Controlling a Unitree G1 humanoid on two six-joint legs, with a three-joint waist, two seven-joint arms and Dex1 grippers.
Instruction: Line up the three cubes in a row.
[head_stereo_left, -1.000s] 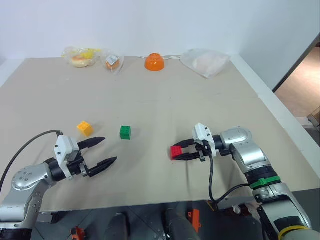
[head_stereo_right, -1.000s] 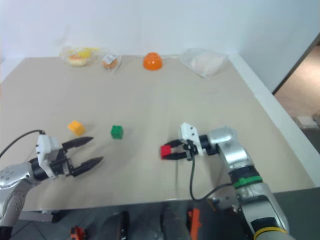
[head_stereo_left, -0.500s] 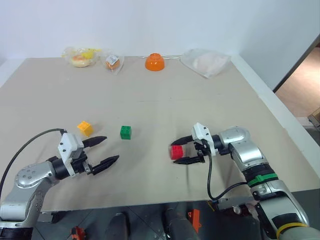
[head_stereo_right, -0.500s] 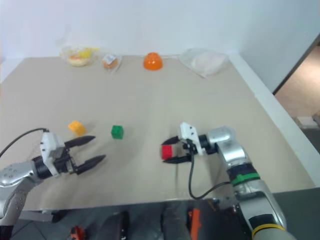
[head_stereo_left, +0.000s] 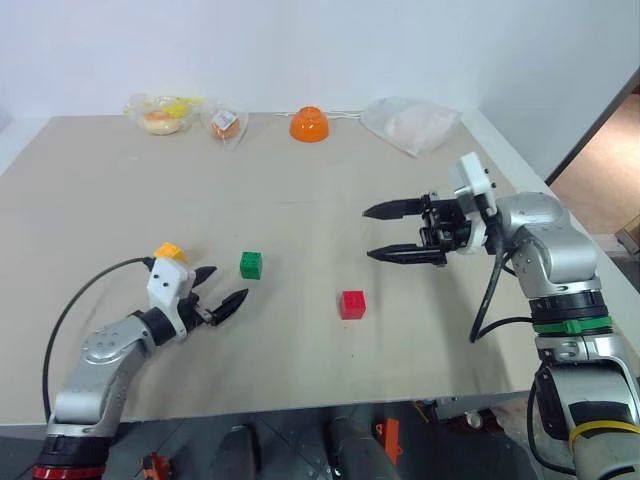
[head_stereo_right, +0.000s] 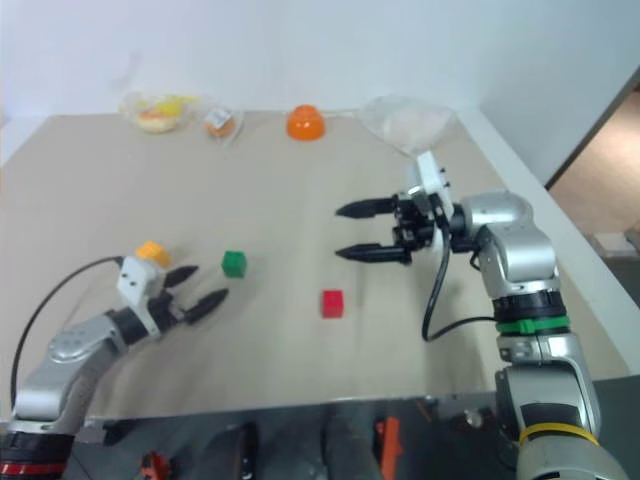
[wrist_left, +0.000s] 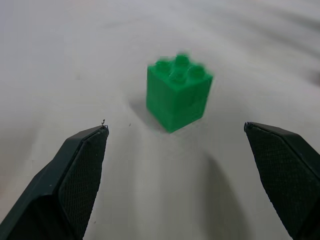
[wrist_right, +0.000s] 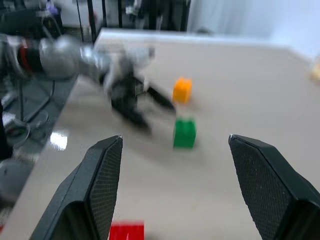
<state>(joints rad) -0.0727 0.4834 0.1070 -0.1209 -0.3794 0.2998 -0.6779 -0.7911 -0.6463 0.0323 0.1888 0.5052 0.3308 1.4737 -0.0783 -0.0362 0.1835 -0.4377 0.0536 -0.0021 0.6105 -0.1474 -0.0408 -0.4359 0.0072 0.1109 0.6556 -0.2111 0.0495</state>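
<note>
three studded cubes mid-table, yellow-orange cube (head_stereo_left: 169, 251) nearest left edge, green cube (head_stereo_left: 251, 264) beside, red cube (head_stereo_left: 352, 304) toward front edge, left end effector (head_stereo_left: 222, 290) spread facing green, right end effector (head_stereo_left: 385, 231) spread, raised, empty

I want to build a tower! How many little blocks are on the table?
3. The red cube sits alone nearest the front edge, the green cube sits left of it, and the yellow-orange cube is furthest left, partly behind the left gripper.

Both arms were silver metal with black cables, white wrist blocks; the right arm (head_stereo_left: 545, 260) wore green and yellow bands.
</note>
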